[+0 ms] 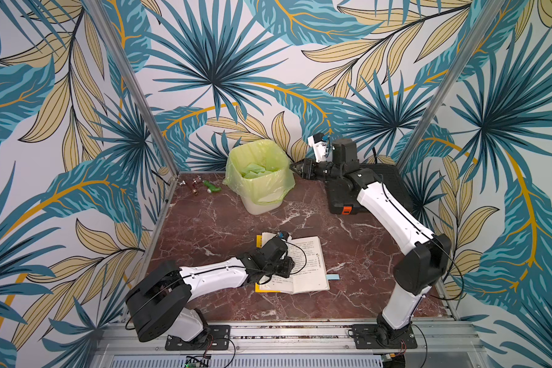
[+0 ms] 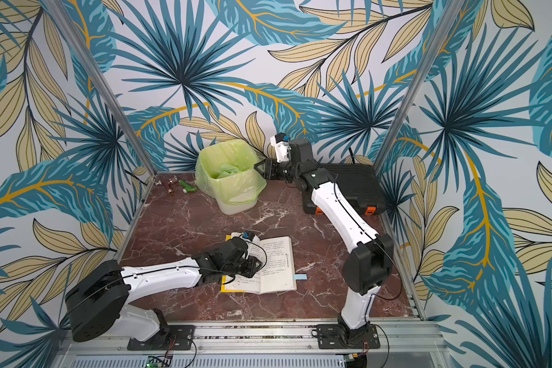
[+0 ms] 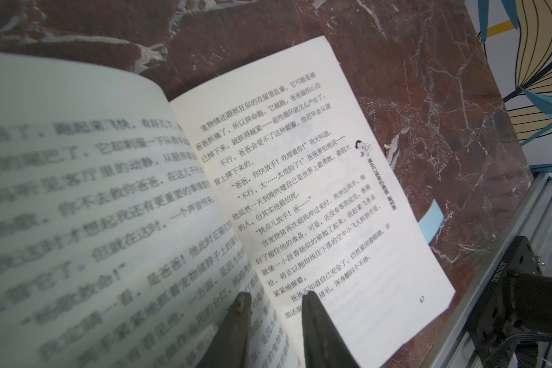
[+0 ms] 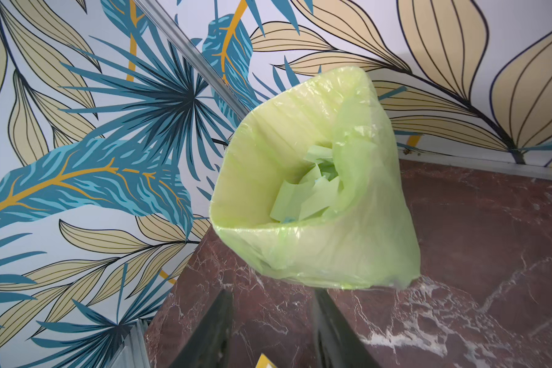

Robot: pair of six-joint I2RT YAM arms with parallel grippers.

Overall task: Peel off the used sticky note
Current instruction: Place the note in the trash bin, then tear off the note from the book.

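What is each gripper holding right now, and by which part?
Nothing is gripped. The left gripper has its fingers apart, tips on the open white printed book near its spine. The right gripper is open, empty, facing the green-bagged waste bin.

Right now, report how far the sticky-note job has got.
Done, it seems: paper slips lie in the green-lined bin. In hand: the right gripper hangs open at the bin's rim, and the left gripper rests open on the open book, pinning it. To do: a blue sticky tab pokes out past the right-hand page's edge, not yet peeled.
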